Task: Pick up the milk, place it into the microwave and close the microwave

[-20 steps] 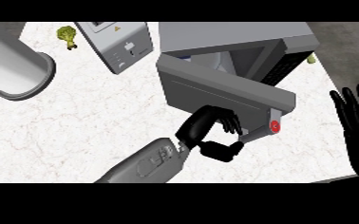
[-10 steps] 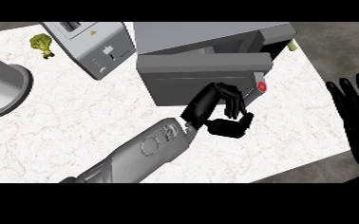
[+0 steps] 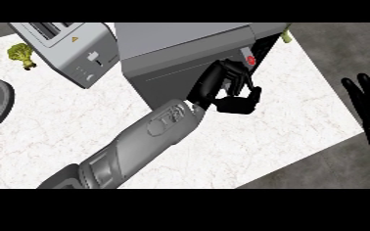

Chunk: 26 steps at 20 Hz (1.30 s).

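Observation:
The grey microwave (image 3: 180,41) stands at the top middle of the head view. Its door (image 3: 170,76) is shut flat against the front, with a narrow dark strip by the red button (image 3: 251,60). My left hand (image 3: 225,89) rests on the door's right end, fingers laid up along it, thumb spread below, nothing in its grasp. My right hand (image 3: 359,98) stays open at the right edge, fingers up. No milk shows anywhere; the microwave's inside is hidden.
A silver toaster (image 3: 72,49) stands left of the microwave, with a green broccoli piece (image 3: 22,55) beyond it. A dark round rim (image 3: 4,100) cuts in at the left edge. The white counter (image 3: 289,127) ends diagonally at right and front.
The door has swung from partly open to closed, with my left hand following it up and to the right. The view has shifted, and the right hand kept its place.

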Available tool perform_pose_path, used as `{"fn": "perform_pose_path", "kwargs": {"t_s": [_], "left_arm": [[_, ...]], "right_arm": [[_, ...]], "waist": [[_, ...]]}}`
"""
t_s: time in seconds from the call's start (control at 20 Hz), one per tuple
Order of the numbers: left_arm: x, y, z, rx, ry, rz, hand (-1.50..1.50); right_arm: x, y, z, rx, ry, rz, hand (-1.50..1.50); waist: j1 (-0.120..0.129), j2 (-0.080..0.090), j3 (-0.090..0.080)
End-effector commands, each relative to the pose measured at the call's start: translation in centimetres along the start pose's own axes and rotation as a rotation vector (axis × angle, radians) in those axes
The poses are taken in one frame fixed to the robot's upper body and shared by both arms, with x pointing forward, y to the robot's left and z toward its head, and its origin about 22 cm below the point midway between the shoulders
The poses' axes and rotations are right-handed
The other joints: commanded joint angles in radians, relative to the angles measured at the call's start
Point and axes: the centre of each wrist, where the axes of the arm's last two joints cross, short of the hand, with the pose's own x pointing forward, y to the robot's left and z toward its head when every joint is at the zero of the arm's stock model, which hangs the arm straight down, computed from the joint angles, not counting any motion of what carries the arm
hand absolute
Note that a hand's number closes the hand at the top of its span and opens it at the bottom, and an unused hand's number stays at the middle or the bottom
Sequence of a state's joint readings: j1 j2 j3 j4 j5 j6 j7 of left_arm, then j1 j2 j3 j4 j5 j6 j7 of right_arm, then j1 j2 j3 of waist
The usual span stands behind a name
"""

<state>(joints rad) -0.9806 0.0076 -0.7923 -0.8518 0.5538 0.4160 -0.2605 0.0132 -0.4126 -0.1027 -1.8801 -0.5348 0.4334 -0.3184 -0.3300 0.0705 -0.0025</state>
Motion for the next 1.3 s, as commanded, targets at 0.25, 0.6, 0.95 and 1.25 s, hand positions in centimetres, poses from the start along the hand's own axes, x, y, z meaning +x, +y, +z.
{"fn": "perform_pose_path", "kwargs": {"t_s": [0.25,0.6,0.95,1.25], "left_arm": [[1.9,0.5,-2.3,0.056,-0.035,-0.01,1.5],[2.1,0.2,-2.2,0.082,-0.041,0.003,1.5],[1.9,0.1,-2.1,0.123,-0.046,-0.004,1.5],[2.2,0.0,-2.2,0.138,-0.057,0.009,1.5]], "right_arm": [[1.2,-0.6,-1.5,0.052,-0.004,-0.011,-1.5],[2.3,-1.5,-2.3,0.053,-0.001,0.012,-1.5],[3.3,-2.3,-3.0,0.071,-0.003,0.032,-1.5],[4.4,-3.3,-3.5,0.084,0.014,0.071,-1.5]], "waist": [[-0.052,0.017,0.003],[-0.074,0.016,0.003],[-0.09,0.024,0.005],[-0.096,0.026,0.005]]}}
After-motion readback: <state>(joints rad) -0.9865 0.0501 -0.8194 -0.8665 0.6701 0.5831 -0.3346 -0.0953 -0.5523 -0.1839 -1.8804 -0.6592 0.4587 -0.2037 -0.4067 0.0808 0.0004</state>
